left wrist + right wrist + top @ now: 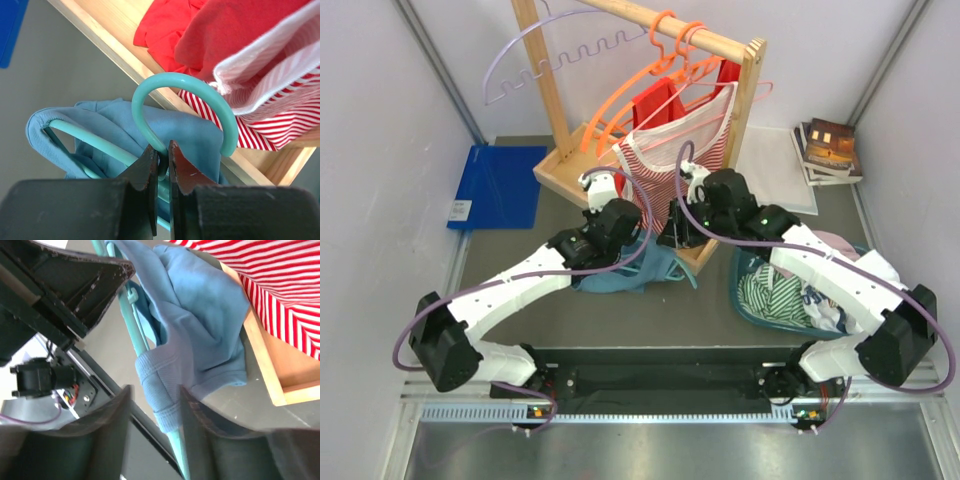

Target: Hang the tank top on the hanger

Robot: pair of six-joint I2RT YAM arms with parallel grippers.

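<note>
**Tank top draped on hanger, hem before the right pincer**

Over the grey surface point(700, 310), at the foot of the wooden rack point(556, 100), hangs the tank top point(200, 330). It is soft, matt blue cloth, bunched in folds, with a ribbed hem. It lies draped over the hanger point(175, 75), a thin, smooth teal plastic rod with a round hook. The left pincer point(164, 160) is closed tight on the neck below the hook. The right pincer point(155, 390) stands partly open and holds nothing. The hem lies straight ahead, in line with its gap, and the hanger's arm runs lengthwise past it. The right arm is nearer the loose cloth, so straightening it probably falls to that arm.
</note>
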